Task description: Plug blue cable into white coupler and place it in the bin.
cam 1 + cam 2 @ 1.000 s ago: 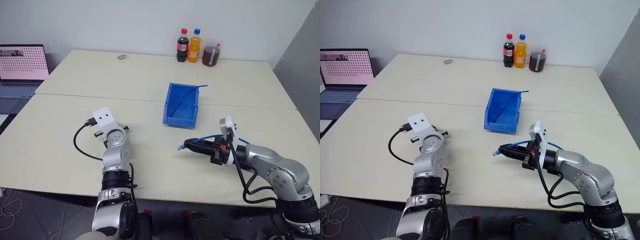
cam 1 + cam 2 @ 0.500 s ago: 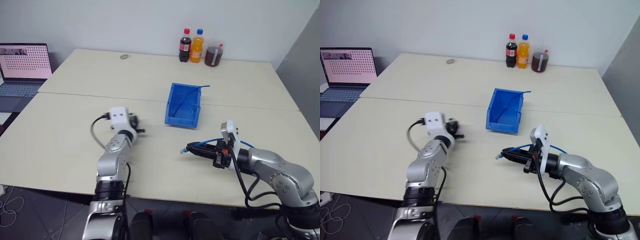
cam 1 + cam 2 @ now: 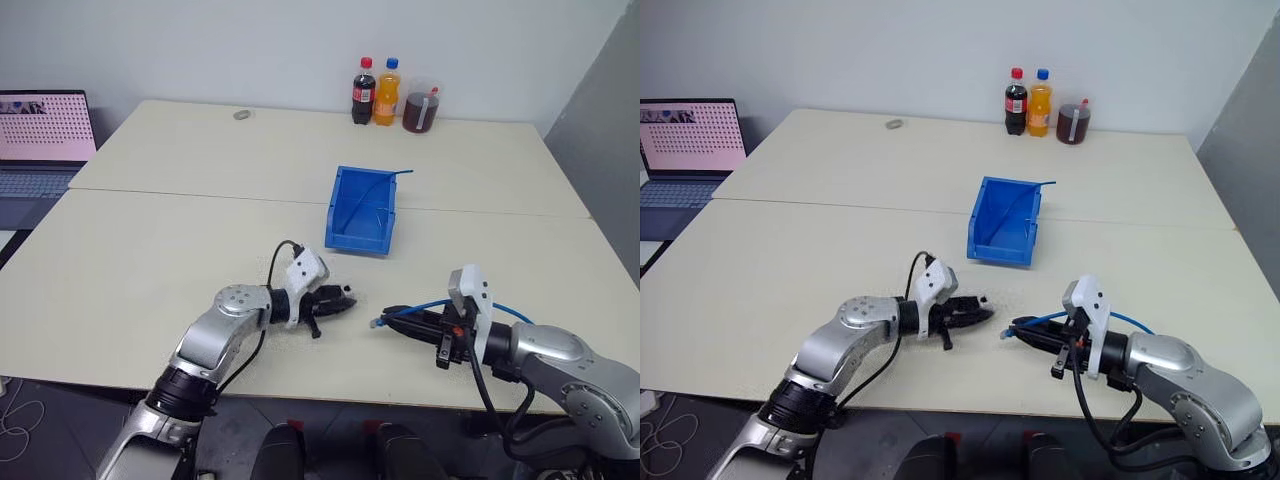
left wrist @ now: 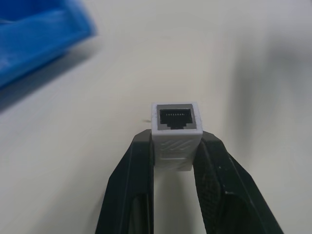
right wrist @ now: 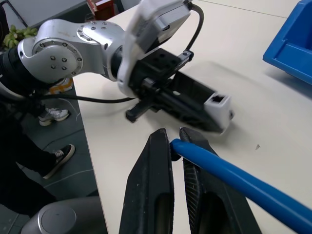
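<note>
The blue cable was seen from the head camera clamped in the right gripper, its plug end aimed left at the left gripper, just beside it over the table. The bin stood farther back. In the left wrist view, the white coupler was pinched between the fingers, socket facing outward. The right wrist view showed the coupler's socket angled off the cable's line.
</note>
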You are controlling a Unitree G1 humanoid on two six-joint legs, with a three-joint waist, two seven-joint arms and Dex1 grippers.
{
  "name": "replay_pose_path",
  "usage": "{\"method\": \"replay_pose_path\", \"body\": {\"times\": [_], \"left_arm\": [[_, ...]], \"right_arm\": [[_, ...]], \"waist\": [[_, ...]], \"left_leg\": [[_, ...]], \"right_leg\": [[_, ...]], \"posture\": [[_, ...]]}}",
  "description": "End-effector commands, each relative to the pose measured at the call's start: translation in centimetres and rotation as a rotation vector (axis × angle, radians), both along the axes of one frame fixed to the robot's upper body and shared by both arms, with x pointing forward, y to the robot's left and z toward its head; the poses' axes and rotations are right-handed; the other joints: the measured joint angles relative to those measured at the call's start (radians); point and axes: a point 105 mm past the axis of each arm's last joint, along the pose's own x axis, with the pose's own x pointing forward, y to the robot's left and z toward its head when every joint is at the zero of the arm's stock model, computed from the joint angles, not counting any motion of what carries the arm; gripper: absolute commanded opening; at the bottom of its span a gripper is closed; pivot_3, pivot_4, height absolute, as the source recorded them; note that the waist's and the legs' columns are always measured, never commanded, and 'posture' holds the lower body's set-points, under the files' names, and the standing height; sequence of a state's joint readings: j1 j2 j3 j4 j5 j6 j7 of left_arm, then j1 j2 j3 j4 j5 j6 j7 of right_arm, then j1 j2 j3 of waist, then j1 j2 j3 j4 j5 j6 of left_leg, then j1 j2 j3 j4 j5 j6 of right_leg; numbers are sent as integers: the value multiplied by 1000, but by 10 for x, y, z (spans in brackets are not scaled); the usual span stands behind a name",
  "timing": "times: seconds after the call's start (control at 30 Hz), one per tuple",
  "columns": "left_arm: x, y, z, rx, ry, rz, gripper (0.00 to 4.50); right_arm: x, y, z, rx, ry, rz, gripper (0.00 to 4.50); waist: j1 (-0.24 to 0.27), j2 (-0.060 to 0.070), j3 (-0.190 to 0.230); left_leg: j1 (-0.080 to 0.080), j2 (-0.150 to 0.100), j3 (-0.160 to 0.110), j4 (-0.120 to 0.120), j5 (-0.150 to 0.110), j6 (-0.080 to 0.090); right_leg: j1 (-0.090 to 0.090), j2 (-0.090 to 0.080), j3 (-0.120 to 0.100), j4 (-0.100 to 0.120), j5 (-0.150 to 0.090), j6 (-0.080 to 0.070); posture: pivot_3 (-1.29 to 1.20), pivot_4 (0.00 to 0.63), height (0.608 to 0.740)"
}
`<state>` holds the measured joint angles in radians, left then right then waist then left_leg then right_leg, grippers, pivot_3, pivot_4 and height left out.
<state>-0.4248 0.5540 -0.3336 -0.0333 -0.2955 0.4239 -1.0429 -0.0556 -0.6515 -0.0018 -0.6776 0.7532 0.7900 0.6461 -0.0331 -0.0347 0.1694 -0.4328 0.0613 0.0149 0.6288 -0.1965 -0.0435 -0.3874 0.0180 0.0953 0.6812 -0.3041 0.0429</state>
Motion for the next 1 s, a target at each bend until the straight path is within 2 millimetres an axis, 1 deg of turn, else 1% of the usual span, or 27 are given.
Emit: {"method": "replay_pose_path", "body": {"times": [0.03,0.1,0.23,0.3,0.33,0.43,0.57,0.7,0.87,1.0], "left_arm": [[-13,-2,-2,74,-31,-211,775],[-14,0,-7,107,-29,-256,775],[-13,2,-25,202,-88,-333,775],[-12,1,-28,213,-100,-350,775],[-11,1,-29,216,-106,-354,775],[-8,-4,-30,210,-104,-353,775],[-8,-6,-31,205,-105,-346,775],[-8,-8,-31,197,-88,-333,775],[-7,-8,-30,196,-82,-321,775],[-7,-8,-30,194,-79,-315,775]], "right_arm": [[2,-4,15,-22,-104,-16,18],[4,-3,16,-32,-120,-10,18],[9,4,13,-79,-151,40,18],[12,6,12,-99,-163,61,18],[13,7,12,-103,-166,66,18],[19,19,12,-138,-193,121,18],[26,30,1,-212,-207,153,18],[26,38,-5,-248,-206,188,18],[25,40,-13,-294,-196,214,18],[23,38,-20,-328,-183,227,18]], "waist": [[1,0,0],[1,0,0],[1,0,0],[2,0,0],[2,0,0],[2,1,-1],[10,1,-1],[11,1,-1],[11,1,-1],[11,2,-2]], "left_leg": [[0,0,0,0,0,0],[0,0,0,0,0,0],[0,0,0,0,0,0],[0,0,0,0,0,0],[0,0,0,0,0,0],[0,0,1,1,0,0],[0,-1,0,2,0,1],[0,-1,0,2,0,1],[0,-1,-1,3,0,1],[0,-1,-1,3,0,1]], "right_leg": [[0,0,0,0,0,0],[0,0,0,0,0,0],[0,0,0,0,0,0],[0,0,0,0,0,0],[0,0,0,0,0,0],[1,0,0,0,0,0],[1,-1,-1,0,0,1],[2,-1,0,0,0,0],[2,-1,-1,0,0,1],[2,-1,-1,1,0,1]], "posture": [[0,150,740],[0,150,740],[0,150,740],[0,150,740],[0,150,740],[0,150,740],[0,150,740],[0,150,740],[0,150,740],[0,150,740]]}}
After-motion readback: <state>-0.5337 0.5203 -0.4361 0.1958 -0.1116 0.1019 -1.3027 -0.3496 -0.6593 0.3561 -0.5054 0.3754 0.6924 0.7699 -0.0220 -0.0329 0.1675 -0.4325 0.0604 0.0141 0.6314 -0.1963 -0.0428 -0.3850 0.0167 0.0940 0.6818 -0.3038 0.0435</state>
